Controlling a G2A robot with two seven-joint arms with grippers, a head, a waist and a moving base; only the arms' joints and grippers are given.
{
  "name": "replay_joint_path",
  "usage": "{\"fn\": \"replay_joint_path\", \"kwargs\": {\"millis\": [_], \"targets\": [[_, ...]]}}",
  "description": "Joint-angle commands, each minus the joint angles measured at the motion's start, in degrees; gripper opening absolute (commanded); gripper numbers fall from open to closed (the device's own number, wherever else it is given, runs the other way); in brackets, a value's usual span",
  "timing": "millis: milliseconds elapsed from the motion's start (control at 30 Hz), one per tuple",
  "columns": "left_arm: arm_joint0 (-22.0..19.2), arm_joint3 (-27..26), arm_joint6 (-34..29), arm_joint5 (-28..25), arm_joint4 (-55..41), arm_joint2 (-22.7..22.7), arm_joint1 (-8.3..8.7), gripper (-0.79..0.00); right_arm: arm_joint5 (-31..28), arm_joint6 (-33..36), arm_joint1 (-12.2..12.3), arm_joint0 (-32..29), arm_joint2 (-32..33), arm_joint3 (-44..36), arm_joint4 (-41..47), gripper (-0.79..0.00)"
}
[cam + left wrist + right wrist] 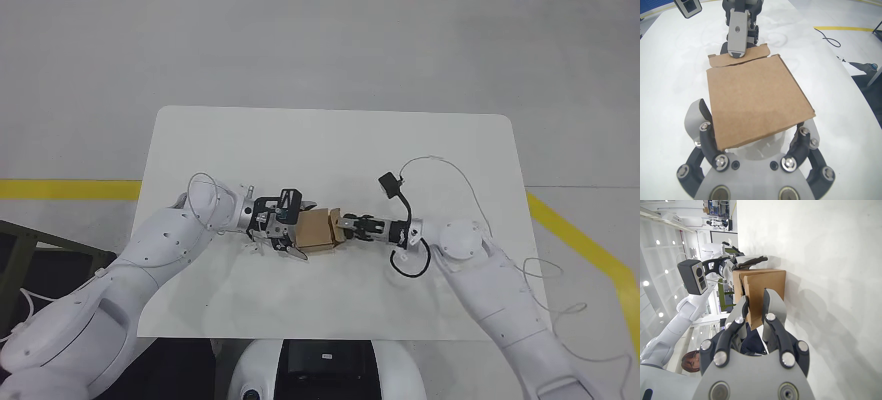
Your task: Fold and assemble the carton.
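Note:
A brown cardboard carton (318,230) lies near the middle of the white table (450,290), between the two grippers. My left gripper (287,233) is open around one end of the carton's body (753,98), with one finger (703,115) by each side wall. At the opposite end a short flap (753,54) sticks out. My right gripper (345,228) has this flap (755,306) between its part-open fingers, one finger (737,36) lying on top of it. The carton's underside is hidden.
A thin cable (445,163) loops over the table behind the right arm, beside that arm's black camera block (389,184). Bare table lies on both sides and behind. The front edge (330,338) runs close beneath the arms.

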Motion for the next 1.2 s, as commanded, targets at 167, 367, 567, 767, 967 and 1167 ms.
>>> {"fn": "replay_joint_path", "kwargs": {"millis": [167, 367, 567, 767, 967, 1167], "targets": [[-0.04, -0.25, -0.07, -0.07, 0.06, -0.07, -0.01, 0.000, 0.32, 0.19, -0.04, -0.22, -0.24, -1.46, -0.33, -0.693], [0.00, -0.40, -0.07, -0.07, 0.05, -0.16, 0.03, 0.000, 0.75, -0.08, -0.24, 0.02, -1.03, -2.46, -1.07, -0.714], [0.00, -0.54, -0.04, -0.04, 0.18, -0.24, 0.11, 0.000, 1.02, -0.15, -0.57, 0.49, -2.06, -2.59, -1.40, -0.714], [0.10, -0.45, -0.17, -0.17, 0.19, -0.29, 0.21, 0.000, 0.51, -0.01, -0.30, 0.05, -0.77, -2.87, -0.85, -0.625], [0.13, -0.41, -0.18, -0.18, 0.13, -0.22, 0.23, 0.000, 0.55, -0.06, 0.35, -1.31, 1.29, -4.13, -1.37, -0.619], [0.02, -0.26, -0.20, -0.18, 0.04, -0.05, 0.22, 0.000, 0.76, 0.21, 1.06, -3.08, 3.11, -6.16, -2.73, -0.779]]}}
